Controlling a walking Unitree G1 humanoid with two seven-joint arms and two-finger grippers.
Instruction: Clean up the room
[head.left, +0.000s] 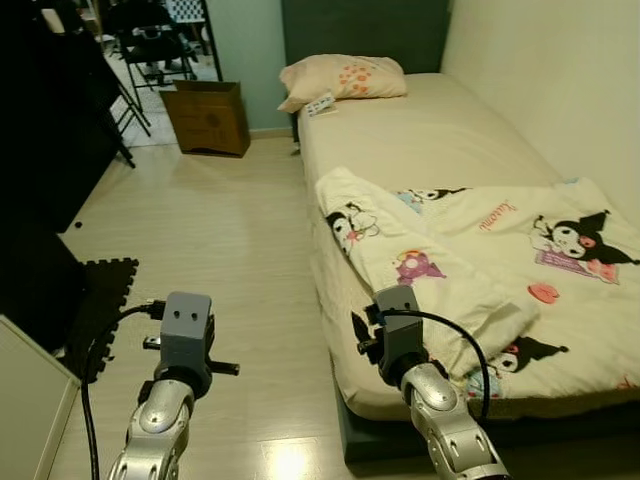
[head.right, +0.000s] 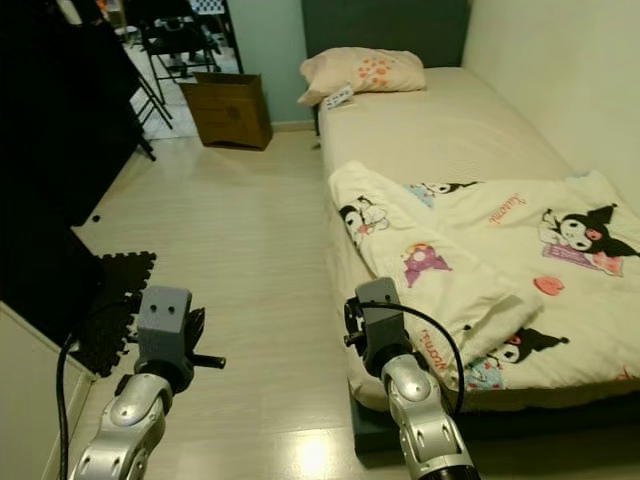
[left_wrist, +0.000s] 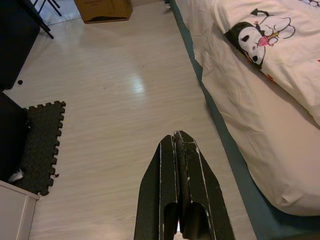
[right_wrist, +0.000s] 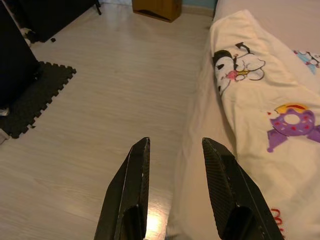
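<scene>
right hand (right_wrist: 172, 187) spread open, empty, raised over the bed (head.left: 420, 140) edge beside the blanket (head.left: 480, 260); left hand (left_wrist: 177, 190) pressed closed, empty, over the floor (head.left: 220, 230).

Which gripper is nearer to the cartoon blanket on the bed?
Right. The right gripper hangs open at the bed edge beside the blanket; the left gripper, shut, is over the floor.

there's a cardboard box (head.left: 208, 117) on the wood floor (head.left: 220, 240), a black foam mat (head.left: 105, 300) and a chair (head.left: 155, 45) way back
</scene>
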